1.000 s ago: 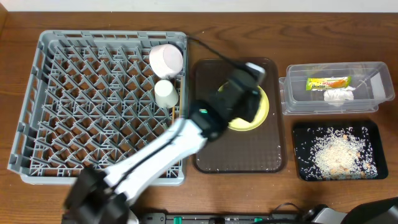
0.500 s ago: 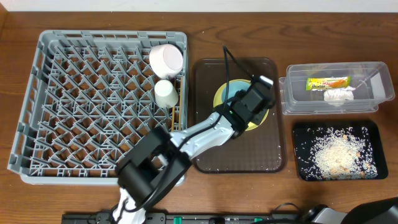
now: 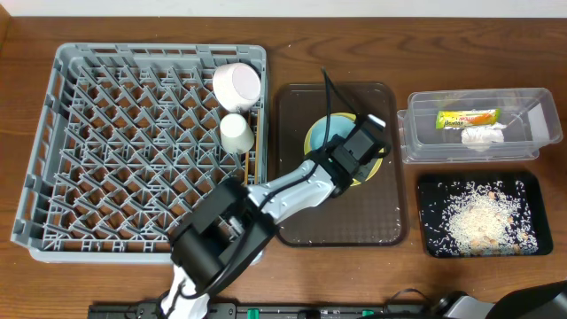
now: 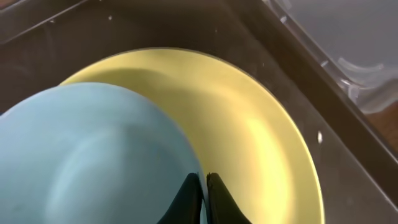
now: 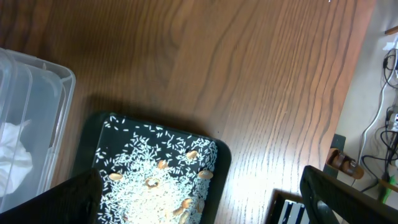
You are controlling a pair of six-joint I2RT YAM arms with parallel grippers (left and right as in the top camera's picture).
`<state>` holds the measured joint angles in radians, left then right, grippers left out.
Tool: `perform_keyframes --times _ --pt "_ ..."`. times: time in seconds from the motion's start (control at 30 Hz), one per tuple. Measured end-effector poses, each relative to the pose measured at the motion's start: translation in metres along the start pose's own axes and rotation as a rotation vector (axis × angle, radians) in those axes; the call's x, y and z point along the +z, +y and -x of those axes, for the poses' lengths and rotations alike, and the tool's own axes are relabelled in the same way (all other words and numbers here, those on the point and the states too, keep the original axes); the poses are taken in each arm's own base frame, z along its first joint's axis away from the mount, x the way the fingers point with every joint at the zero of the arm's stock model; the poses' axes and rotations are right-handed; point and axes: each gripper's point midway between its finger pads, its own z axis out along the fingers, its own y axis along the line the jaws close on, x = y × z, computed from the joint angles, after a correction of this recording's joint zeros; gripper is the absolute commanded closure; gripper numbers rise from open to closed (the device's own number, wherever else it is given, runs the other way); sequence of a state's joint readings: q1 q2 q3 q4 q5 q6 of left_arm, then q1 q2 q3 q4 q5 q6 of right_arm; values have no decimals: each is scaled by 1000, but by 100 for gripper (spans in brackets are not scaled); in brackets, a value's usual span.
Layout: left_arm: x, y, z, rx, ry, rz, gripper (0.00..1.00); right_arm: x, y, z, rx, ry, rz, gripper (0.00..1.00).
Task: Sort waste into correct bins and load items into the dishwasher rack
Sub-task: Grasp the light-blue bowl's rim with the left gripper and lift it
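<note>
Where the left fingers (image 4: 220, 203) clench its rim, the light blue bowl (image 4: 93, 155) overlaps the yellow plate (image 4: 255, 130). Both are on the brown tray (image 3: 372, 221), centre of the overhead frame. The right fingers (image 5: 56, 199) are spread wide off to the side of the black tray (image 3: 430, 221) of rice scraps (image 3: 478, 220), lower right. The white bowl (image 3: 236, 84) and cup (image 3: 236, 133) are in the grey rack (image 3: 115, 133), upper-right corner. The wrapper (image 3: 467, 117) and tissue (image 3: 483, 136) are in the clear tub (image 3: 425, 133), upper right.
</note>
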<state>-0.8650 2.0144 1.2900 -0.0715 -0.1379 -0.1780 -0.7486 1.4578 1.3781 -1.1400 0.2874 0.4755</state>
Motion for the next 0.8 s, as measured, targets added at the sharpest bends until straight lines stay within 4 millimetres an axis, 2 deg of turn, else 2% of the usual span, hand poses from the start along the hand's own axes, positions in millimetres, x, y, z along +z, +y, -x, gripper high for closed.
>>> perform_keyframes --times 0.1,0.2,0.27,0.33,0.37,0.47,0.53,0.6,0.8 --pt "-27 4 3 -23 27 4 94 0 0 0 0 0 0 1" --pt "-73 13 14 -82 28 1 94 0 0 0 -1 1 -1 1" --pt "-114 22 28 -147 2 -20 94 0 0 0 -1 1 0 1" --pt "-161 38 40 -236 -33 -51 94 0 0 0 -1 1 -1 1" --pt "-179 45 42 -273 -43 -66 94 0 0 0 -1 1 -1 1" --pt "-233 79 48 -416 -86 -113 94 0 0 0 0 0 0 1" --pt "-253 96 47 -492 -93 -164 94 0 0 0 -1 1 0 1" --pt "-266 107 47 -555 -86 -244 94 0 0 0 0 1 -1 1" --pt "-273 128 43 -729 -17 -575 94 0 0 0 0 1 -1 1"
